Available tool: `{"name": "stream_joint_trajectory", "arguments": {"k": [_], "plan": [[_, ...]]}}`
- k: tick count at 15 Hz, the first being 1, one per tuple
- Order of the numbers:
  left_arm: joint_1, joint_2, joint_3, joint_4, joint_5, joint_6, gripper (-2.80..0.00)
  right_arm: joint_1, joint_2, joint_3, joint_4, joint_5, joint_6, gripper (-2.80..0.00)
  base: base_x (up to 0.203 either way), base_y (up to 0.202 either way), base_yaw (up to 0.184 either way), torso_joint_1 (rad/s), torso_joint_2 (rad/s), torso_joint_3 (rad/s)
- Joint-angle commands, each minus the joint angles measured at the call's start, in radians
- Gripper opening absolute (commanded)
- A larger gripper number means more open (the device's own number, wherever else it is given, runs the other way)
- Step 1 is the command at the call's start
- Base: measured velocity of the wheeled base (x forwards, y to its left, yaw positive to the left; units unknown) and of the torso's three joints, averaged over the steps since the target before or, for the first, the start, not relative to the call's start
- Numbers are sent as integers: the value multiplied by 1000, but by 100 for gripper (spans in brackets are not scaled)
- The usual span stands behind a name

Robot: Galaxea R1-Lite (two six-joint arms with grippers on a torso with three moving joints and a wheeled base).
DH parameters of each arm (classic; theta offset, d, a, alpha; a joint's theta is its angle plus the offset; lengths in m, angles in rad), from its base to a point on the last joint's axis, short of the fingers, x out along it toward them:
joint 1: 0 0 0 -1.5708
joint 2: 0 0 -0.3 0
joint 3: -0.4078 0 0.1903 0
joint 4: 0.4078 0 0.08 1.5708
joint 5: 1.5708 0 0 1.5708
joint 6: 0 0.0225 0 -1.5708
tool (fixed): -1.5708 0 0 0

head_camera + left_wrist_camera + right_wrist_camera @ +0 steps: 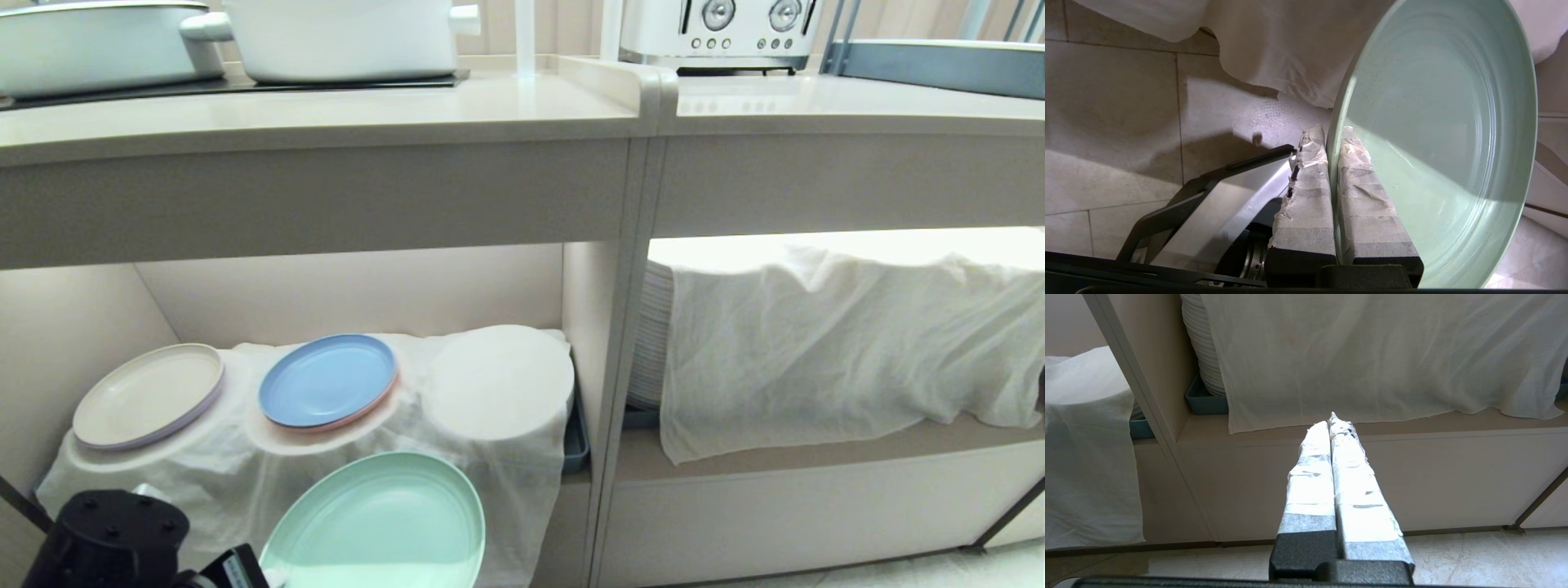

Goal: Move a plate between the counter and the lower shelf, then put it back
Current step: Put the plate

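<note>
Left wrist view is showing the left gripper point(1333, 139) pinching the plate point(1437, 134) by its rim, out in front of the lower shelf point(522, 359). It looks light, stiff and smooth; a rim hold is risking slippage. The right gripper point(1333, 420) is hanging closed, empty.

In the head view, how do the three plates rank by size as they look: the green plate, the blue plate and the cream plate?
1. The green plate looks largest, but it is held nearest the camera, so its true size is unsure.
2. The blue plate and the cream plate look about alike; I cannot rank them.
</note>
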Motion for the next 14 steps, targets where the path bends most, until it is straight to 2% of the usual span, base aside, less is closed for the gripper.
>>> {"name": "stream_joint_trajectory", "arguments": {"k": [1,6,14], "plan": [[-2,-12,-1,-3,-11,-6,-280,0,0,0,0,0,0,-280,0,0,0,0,0,0],[0,-28,1,-2,-43,-6,-280,0,0,0,0,0,0,-280,0,0,0,0,0,0],[0,-43,4,-2,-52,-6,-280,-1,0,0,0,1,-4,-280,0,0,0,0,0,0]]}}
